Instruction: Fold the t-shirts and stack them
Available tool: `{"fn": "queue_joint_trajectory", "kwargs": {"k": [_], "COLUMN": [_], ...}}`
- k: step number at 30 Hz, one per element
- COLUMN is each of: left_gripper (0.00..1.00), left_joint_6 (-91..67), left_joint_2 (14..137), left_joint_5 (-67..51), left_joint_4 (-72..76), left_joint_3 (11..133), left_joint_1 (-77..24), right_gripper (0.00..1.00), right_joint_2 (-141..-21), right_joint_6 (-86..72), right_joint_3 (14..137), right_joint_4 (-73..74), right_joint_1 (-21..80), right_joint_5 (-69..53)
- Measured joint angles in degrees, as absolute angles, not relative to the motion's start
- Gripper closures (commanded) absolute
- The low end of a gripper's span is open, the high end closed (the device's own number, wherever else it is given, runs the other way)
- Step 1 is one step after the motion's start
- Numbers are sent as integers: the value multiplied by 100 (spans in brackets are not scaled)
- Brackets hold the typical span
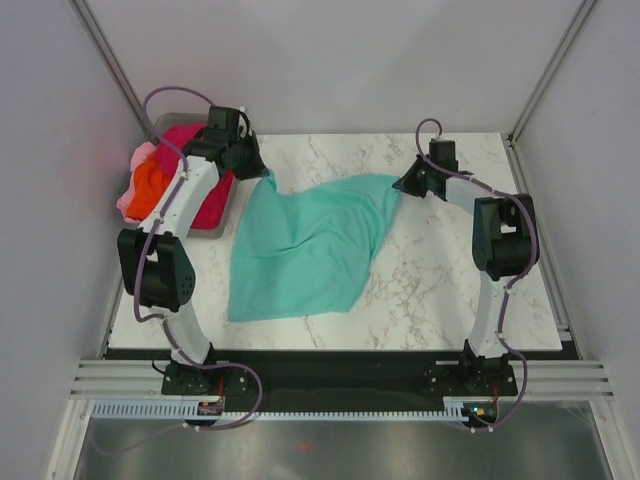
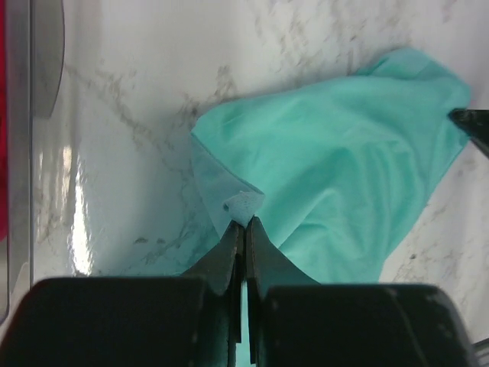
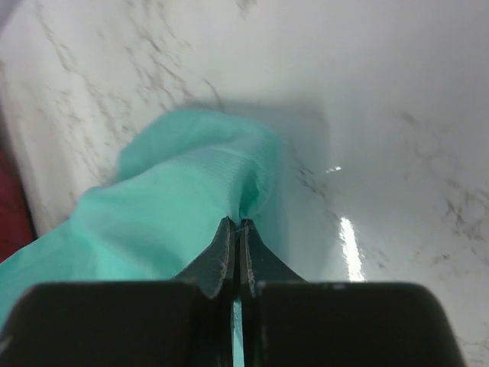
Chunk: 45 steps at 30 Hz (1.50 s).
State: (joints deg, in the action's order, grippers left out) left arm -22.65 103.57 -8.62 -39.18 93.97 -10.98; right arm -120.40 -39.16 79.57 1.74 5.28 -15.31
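The teal t-shirt (image 1: 300, 250) looked light and limp, likely to sag. The left gripper (image 2: 244, 224) and right gripper (image 3: 237, 226) were each clamped on a corner near the tabletop's (image 1: 450, 290) far edge.

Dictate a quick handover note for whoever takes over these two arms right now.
Left gripper: shut on one corner of the teal t-shirt.
Right gripper: shut on the opposite far corner.
It hangs unfolded between them, the rest lying on the table.
In the bin, far left: orange t-shirt, magenta t-shirt, pink t-shirt, heaped.
Done: nothing folded.
Left: fold all four, stack.
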Motion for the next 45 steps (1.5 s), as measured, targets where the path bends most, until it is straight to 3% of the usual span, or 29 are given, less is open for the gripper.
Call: {"fn": "queue_joint_trajectory", "kwargs": {"k": [5,9,13,14,16,17,18,19,23,28,35,40,45], "left_gripper": [98,98,98,98,98,98,97,96,89,90,92,92,92], "left_joint_6": [-2259,-2169,-1968,-1898,-1802,-1754,-1721,-1702,-1697,-1717,-1850,-1881,-1905], "left_joint_2": [10451,10165,8960,8444,7489,6914,6396,5876,4501,4539,5048,5065,5168], "left_joint_5": [-1262,-1367,-1369,-1365,-1367,-1365,-1367,-1369,-1369,-1186,-893,-902,-917], "left_joint_4": [-4073,-3846,-3376,-3105,-2877,-2628,-2539,-2381,-2176,-2987,-3599,-3603,-3605], "left_joint_3": [11126,12333,11791,11255,10318,9640,8991,8311,5975,4263,4254,4254,4257], "left_joint_1": [-1085,-1068,-1057,-1057,-1057,-1057,-1057,-1057,-1057,-1072,-1120,-1146,-1151], "right_gripper": [100,100,100,95,72,43,6,2,2,2,2,12,17], "right_joint_2": [-11841,-11004,-8849,-8160,-6910,-6364,-5798,-5382,-4910,-5437,-4501,-4648,-5022], "right_joint_6": [-3732,-3435,-3013,-2930,-2805,-2762,-2762,-2751,-2829,-3026,-3341,-3420,-3780], "right_joint_3": [9727,10995,10267,9843,8801,8256,7649,7102,5284,4678,4770,4648,4032], "right_joint_4": [1236,1695,1538,1470,1090,987,843,779,1352,2851,3236,3129,2950], "right_joint_1": [425,261,117,106,126,141,156,163,110,-123,-305,-220,1188], "right_joint_5": [-1562,-1553,-1262,-1111,-799,-624,-405,-167,722,1221,895,148,108]}}
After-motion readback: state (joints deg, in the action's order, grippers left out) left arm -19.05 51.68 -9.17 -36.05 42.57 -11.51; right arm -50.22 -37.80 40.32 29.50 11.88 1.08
